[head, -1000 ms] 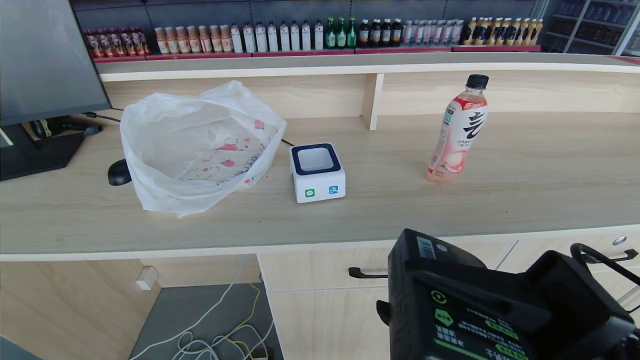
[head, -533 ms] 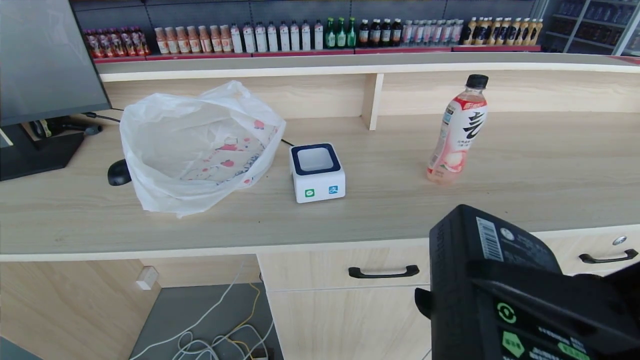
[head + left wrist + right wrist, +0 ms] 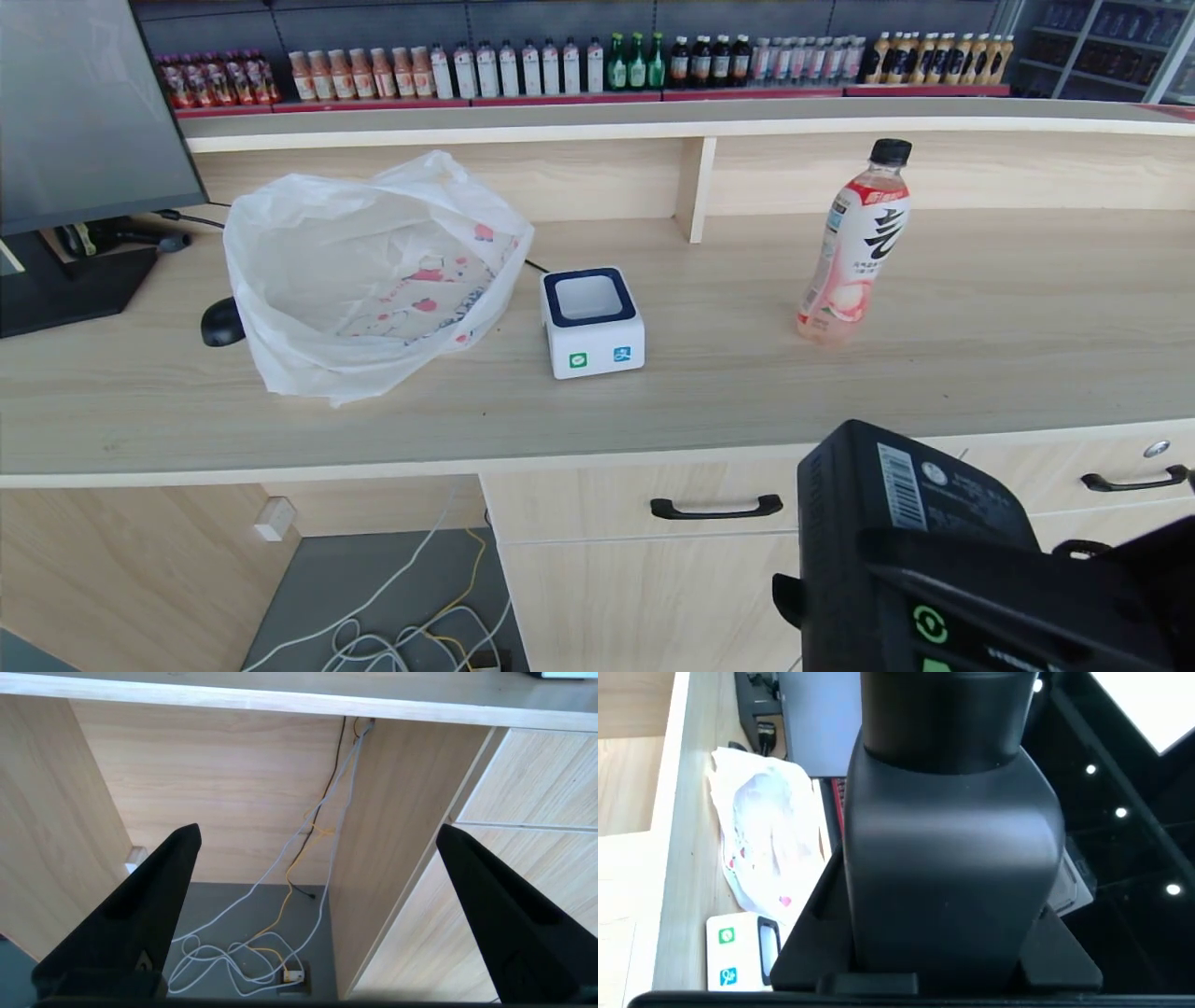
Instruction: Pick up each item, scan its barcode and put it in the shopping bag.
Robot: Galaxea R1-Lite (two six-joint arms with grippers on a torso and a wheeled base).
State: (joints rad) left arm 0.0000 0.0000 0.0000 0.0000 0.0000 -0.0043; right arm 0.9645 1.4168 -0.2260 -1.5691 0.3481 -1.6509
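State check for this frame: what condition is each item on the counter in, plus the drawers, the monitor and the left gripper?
shopping bag: mouth open, slumped on the counter.
drink bottle: upright, cap on.
barcode scanner: between bag and bottle, window facing up.
drawers: shut.
monitor: screen dark.
left gripper: open, holding nothing, below the counter top.

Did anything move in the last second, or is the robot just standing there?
The right arm, low in front of the counter, swung toward the robot's right, uncovering the drawer handle. It rose a little, then dipped slightly. Nothing was taken hold of or let go. The bottle, shopping bag and scanner stayed where they were on the counter.
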